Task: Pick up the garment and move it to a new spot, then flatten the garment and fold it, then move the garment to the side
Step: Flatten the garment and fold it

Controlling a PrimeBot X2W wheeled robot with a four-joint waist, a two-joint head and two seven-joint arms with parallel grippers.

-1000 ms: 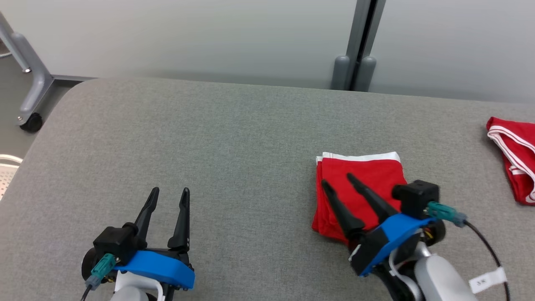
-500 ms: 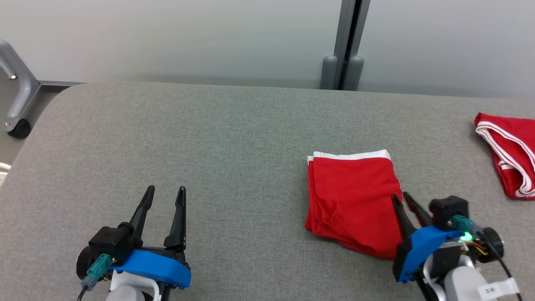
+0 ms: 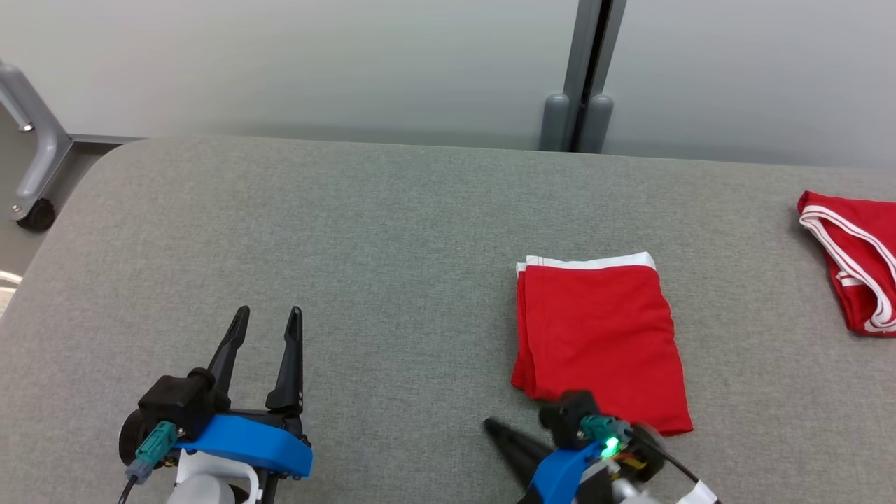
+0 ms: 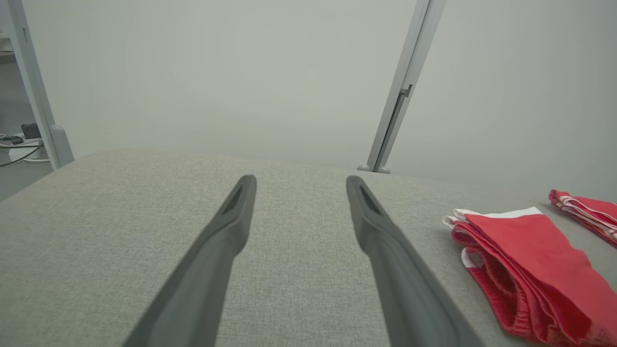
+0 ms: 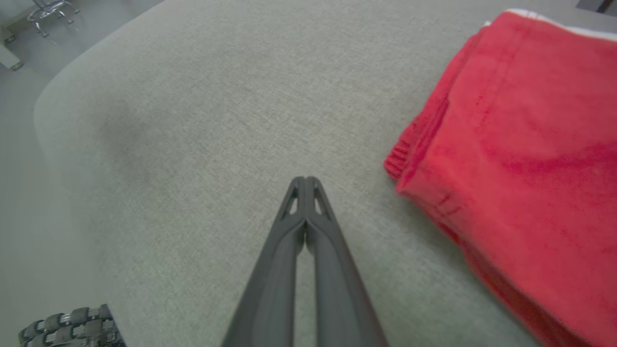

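The garment (image 3: 598, 339) is a red piece with a white band, folded into a flat rectangle on the grey table, right of centre. It shows at the right in the left wrist view (image 4: 525, 270) and in the right wrist view (image 5: 525, 159). My right gripper (image 3: 493, 427) is low at the bottom edge, just left of the garment's near corner, fingers pressed together and empty. Its closed fingertips (image 5: 304, 182) hover over bare cloth, apart from the garment. My left gripper (image 3: 266, 315) rests open at the lower left (image 4: 299, 180), holding nothing.
A second red garment with white stripes (image 3: 850, 259) lies at the table's right edge (image 4: 585, 212). The grey padded table (image 3: 350, 231) has rounded corners. A grey post (image 3: 577, 91) stands behind it, and a wheeled frame leg (image 3: 31, 161) at far left.
My right gripper has drawn back off the garment toward the near edge and to the left, and its fingers have shut. The garment now lies smoother. The left gripper stays open.
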